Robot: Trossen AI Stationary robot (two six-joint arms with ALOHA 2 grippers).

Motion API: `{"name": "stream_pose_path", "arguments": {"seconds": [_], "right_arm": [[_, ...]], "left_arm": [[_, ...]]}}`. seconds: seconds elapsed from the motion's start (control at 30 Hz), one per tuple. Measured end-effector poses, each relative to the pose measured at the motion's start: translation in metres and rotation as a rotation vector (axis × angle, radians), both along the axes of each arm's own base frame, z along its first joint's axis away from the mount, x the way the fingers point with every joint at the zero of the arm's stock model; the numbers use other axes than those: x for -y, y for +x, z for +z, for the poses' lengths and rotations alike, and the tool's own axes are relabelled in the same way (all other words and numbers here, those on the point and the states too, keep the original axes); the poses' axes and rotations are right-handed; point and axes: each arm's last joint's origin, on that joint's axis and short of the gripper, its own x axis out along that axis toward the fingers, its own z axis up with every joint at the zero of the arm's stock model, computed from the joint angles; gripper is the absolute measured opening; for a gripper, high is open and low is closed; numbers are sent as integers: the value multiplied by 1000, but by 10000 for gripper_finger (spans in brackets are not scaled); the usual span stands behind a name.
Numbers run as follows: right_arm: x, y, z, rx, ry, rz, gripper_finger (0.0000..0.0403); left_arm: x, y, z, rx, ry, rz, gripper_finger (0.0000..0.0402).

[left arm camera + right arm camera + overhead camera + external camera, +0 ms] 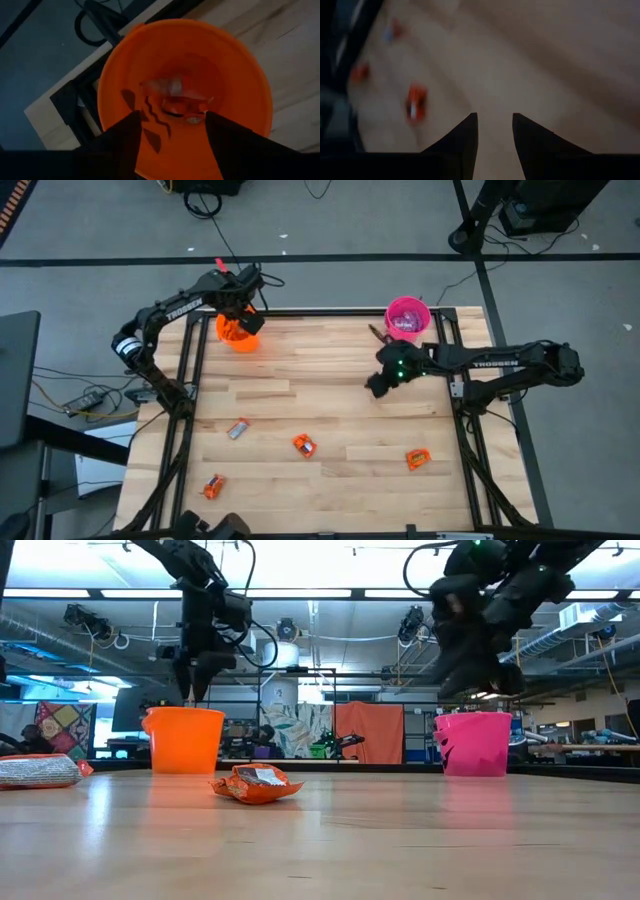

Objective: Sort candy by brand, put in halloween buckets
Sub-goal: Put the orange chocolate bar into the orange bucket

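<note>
Parted left gripper (170, 135) jaws over orange bucket (250, 90), candy (175, 97) inside

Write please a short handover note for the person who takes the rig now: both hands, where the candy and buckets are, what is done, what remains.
Left hand: open, empty, above the orange bucket at the table's back left.
Right hand: open, empty, in the air in front of the pink bucket at the back right.
Done: some candy lies in each bucket.
Left: four candies on the table, at and, to be sorted by brand.
</note>
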Motion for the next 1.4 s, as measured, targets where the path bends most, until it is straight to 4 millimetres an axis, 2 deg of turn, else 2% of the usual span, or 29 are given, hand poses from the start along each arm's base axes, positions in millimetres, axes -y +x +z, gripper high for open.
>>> {"name": "stream_pose_path", "arguments": {"seconds": [0.1,0.3,0.6,0.83,0.93,1.1,1.4], "right_arm": [[-12,-3,-3,-37,3,163,133],[-37,-14,-12,-171,-5,381,133],[-97,-42,-20,-421,33,601,133],[-118,-55,-23,-520,31,551,133],[-119,-60,-33,-584,89,453,135],[-123,-65,-49,-667,147,436,145],[-134,-63,-73,-583,187,486,155]], "left_arm": [[3,6,0,49,-17,-27,234],[14,26,1,180,-51,-116,228],[43,59,3,257,-21,-212,228],[71,82,5,347,-36,-243,228],[81,92,8,399,-18,-278,228],[98,107,11,471,1,-318,228],[126,117,11,517,-42,-292,228]]}}
